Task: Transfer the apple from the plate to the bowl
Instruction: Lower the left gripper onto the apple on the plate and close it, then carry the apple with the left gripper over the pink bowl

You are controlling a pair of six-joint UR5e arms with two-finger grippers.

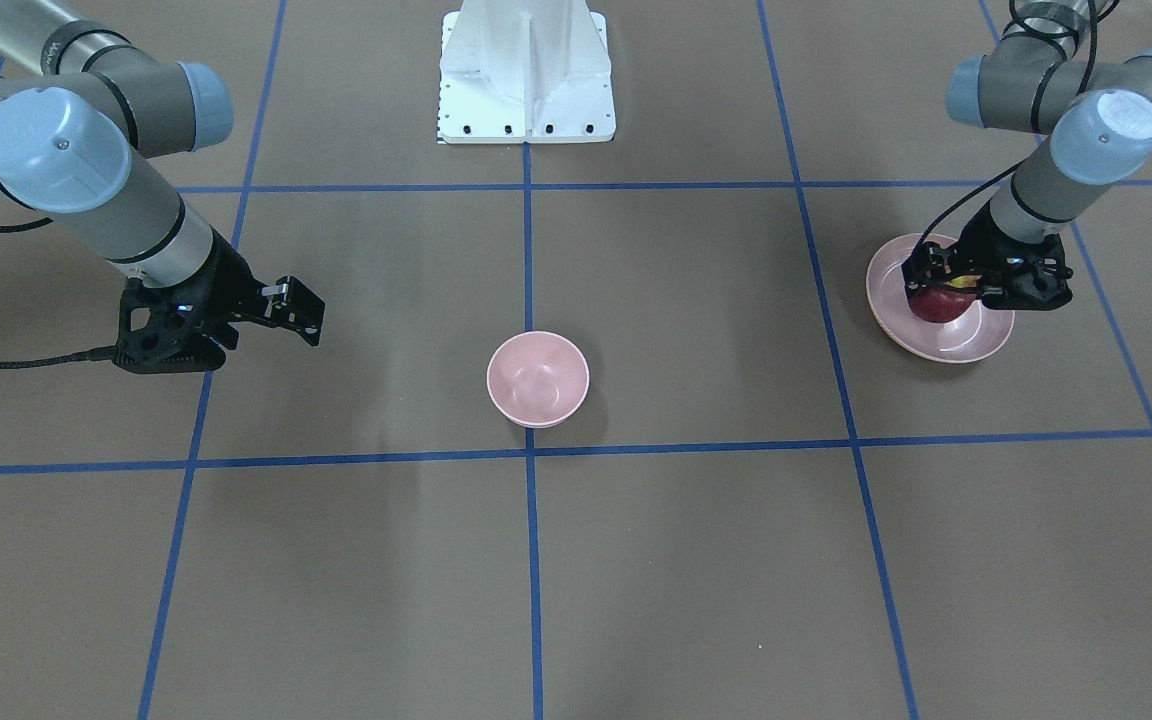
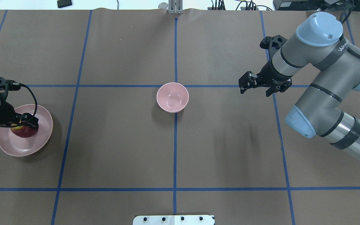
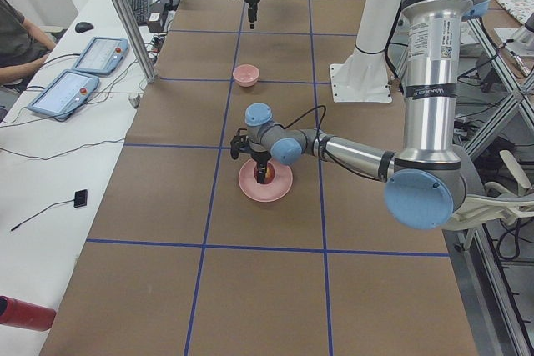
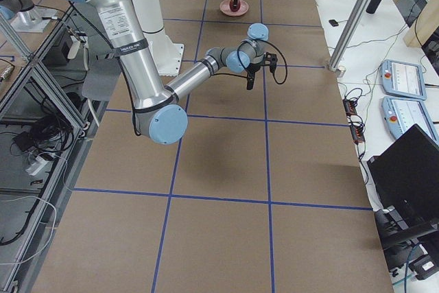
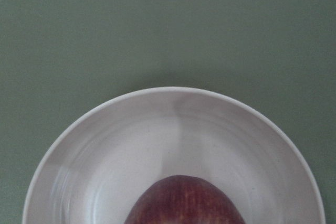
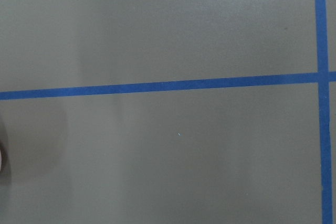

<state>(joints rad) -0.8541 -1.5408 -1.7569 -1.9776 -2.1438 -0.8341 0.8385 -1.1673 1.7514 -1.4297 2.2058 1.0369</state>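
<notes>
The dark red apple (image 1: 939,304) lies on the wide pale pink plate (image 1: 976,345) at the table's left end. It also shows in the overhead view (image 2: 23,132) on the plate (image 2: 44,137). My left gripper (image 1: 951,290) reaches down over the apple with its fingers still wide open, starting to close. The left wrist view shows the apple's top (image 5: 181,203) low in the frame over the plate (image 5: 105,150). The small deep pink bowl (image 2: 172,97) stands empty at the table's centre. My right gripper (image 2: 254,92) hangs open and empty to the bowl's right.
Brown table cover with a grid of blue tape lines (image 2: 175,140). The robot's white base (image 1: 526,70) stands at the table's near edge behind the bowl. A bare stretch of table lies between plate and bowl.
</notes>
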